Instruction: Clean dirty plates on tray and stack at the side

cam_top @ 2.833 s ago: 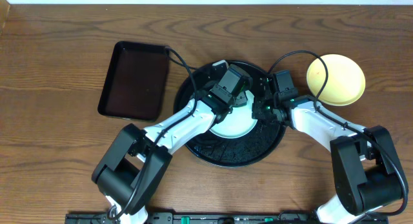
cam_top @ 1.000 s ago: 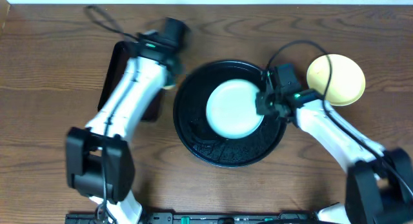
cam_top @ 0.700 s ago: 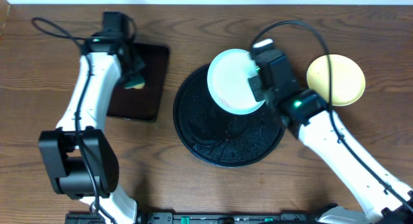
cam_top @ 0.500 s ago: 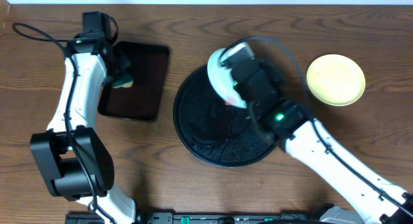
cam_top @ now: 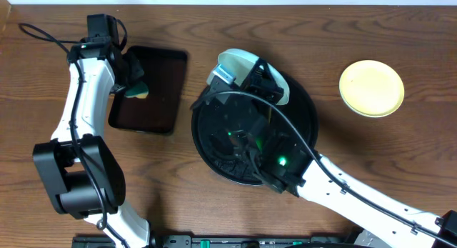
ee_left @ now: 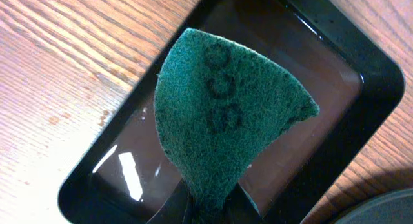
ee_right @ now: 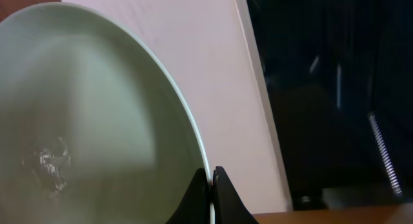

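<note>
The right jaws are closed on the rim of a mint-blue plate (ee_right: 84,108), pinching its edge. The plate is steeply tilted and held up off the round black tray (cam_top: 205,142), near its far rim in the overhead view. The right arm (cam_top: 357,198) hides much of the tray floor and part of the held plate. The yellow plate (cam_top: 371,87) lies flat on the bench (cam_top: 357,33), right of the tray and apart from it. The left jaws are clamped on a green scouring sponge (ee_left: 226,114), over the rectangular black tray (ee_left: 371,62); only the jaw tips show at the lower frame edge. A whitish smear shows on the held plate; smears on the yellow plate cannot be made out.
</note>
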Robot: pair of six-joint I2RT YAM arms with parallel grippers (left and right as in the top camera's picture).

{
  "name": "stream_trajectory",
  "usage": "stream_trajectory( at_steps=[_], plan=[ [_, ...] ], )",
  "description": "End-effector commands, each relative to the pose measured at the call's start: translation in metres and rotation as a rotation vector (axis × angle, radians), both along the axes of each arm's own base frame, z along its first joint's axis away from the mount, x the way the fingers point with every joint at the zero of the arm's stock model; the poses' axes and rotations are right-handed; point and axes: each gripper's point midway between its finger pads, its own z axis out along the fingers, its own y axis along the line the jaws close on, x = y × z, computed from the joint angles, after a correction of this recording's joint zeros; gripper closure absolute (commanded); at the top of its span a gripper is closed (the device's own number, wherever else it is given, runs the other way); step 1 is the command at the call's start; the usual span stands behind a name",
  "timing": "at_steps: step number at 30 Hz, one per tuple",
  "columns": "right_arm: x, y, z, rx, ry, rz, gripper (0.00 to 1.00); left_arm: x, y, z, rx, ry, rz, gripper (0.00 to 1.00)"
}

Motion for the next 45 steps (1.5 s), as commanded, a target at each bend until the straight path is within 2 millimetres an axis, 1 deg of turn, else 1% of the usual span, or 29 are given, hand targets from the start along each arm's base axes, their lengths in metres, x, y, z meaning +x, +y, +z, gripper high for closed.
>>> stream_trajectory(
  at_steps=[1, 6, 11, 15, 19, 21, 22, 24, 25, 26, 28, 31, 34, 35, 37, 38, 39, 40, 41, 42, 43, 44, 45],
  plan=[
    [-0.003, -0.008, 0.012, -0.045, -0.021, -0.045, 0.99, -0.001, -0.002, -0.009, -0.016, 0.019, -0.027, 0.92],
    [-0.003, -0.009, 0.013, -0.028, -0.025, -0.053, 0.99, -0.002, -0.002, -0.013, -0.016, 0.021, -0.027, 0.92],
    [-0.004, -0.010, 0.010, 0.058, -0.029, -0.066, 0.99, -0.005, -0.003, -0.027, -0.018, 0.031, -0.027, 0.91],
    [-0.004, -0.011, 0.007, 0.114, -0.029, -0.075, 0.99, -0.011, -0.005, -0.048, -0.031, 0.067, -0.029, 0.91],
    [-0.005, -0.011, 0.005, 0.146, -0.028, -0.081, 0.99, -0.017, -0.006, -0.075, -0.039, 0.120, -0.029, 0.91],
    [-0.005, -0.011, 0.005, 0.156, -0.030, -0.082, 0.99, -0.018, -0.006, -0.081, -0.042, 0.132, -0.029, 0.83],
    [-0.005, -0.011, 0.005, 0.165, -0.031, -0.083, 0.99, -0.017, -0.007, -0.084, -0.045, 0.135, -0.030, 0.73],
    [-0.005, -0.011, 0.005, 0.184, -0.034, -0.086, 0.99, -0.016, -0.007, -0.089, -0.045, 0.138, -0.030, 0.50],
    [-0.004, -0.012, 0.004, 0.194, -0.034, -0.089, 0.99, -0.015, -0.006, -0.088, -0.045, 0.134, -0.029, 0.48],
    [-0.004, -0.013, 0.004, 0.203, -0.034, -0.093, 0.99, -0.014, -0.006, -0.088, -0.044, 0.128, -0.029, 0.44],
    [-0.003, -0.014, 0.003, 0.213, -0.034, -0.099, 0.99, -0.010, -0.006, -0.082, -0.041, 0.111, -0.030, 0.37],
    [-0.001, -0.018, 0.000, 0.227, -0.029, -0.109, 0.99, -0.004, -0.004, -0.061, -0.033, 0.063, -0.030, 0.32],
    [0.002, -0.023, -0.004, 0.224, -0.016, -0.121, 0.99, 0.002, -0.003, -0.025, -0.020, -0.022, -0.030, 0.27],
    [0.003, -0.026, -0.004, 0.221, -0.016, -0.130, 0.99, 0.003, -0.003, -0.009, -0.014, -0.059, -0.030, 0.27],
    [0.007, -0.033, -0.004, 0.222, -0.020, -0.152, 0.99, 0.000, -0.004, 0.021, -0.005, -0.123, -0.030, 0.27],
    [0.009, -0.035, -0.004, 0.239, -0.023, -0.159, 0.99, -0.001, -0.004, 0.032, -0.001, -0.146, -0.031, 0.27],
    [0.011, -0.033, -0.005, 0.283, -0.019, -0.148, 0.99, -0.003, -0.004, 0.044, 0.004, -0.175, -0.031, 0.23],
    [0.013, -0.026, -0.013, 0.306, 0.017, -0.103, 0.99, -0.004, -0.004, 0.052, 0.007, -0.196, -0.032, 0.22],
    [0.013, -0.020, -0.023, 0.274, 0.071, -0.055, 0.99, -0.005, -0.004, 0.062, 0.010, -0.218, -0.032, 0.22],
    [0.012, -0.019, -0.030, 0.224, 0.108, -0.035, 0.99, -0.006, -0.005, 0.069, 0.013, -0.235, -0.032, 0.22],
    [0.012, -0.027, -0.031, 0.196, 0.108, -0.068, 0.99, -0.007, -0.005, 0.074, 0.015, -0.247, -0.033, 0.21],
    [0.013, -0.036, -0.029, 0.222, 0.082, -0.118, 0.99, -0.008, -0.005, 0.078, 0.017, -0.258, -0.032, 0.21],
    [0.015, -0.042, -0.028, 0.299, 0.061, -0.153, 0.99, -0.009, -0.005, 0.081, 0.018, -0.265, -0.033, 0.21]
  ],
)
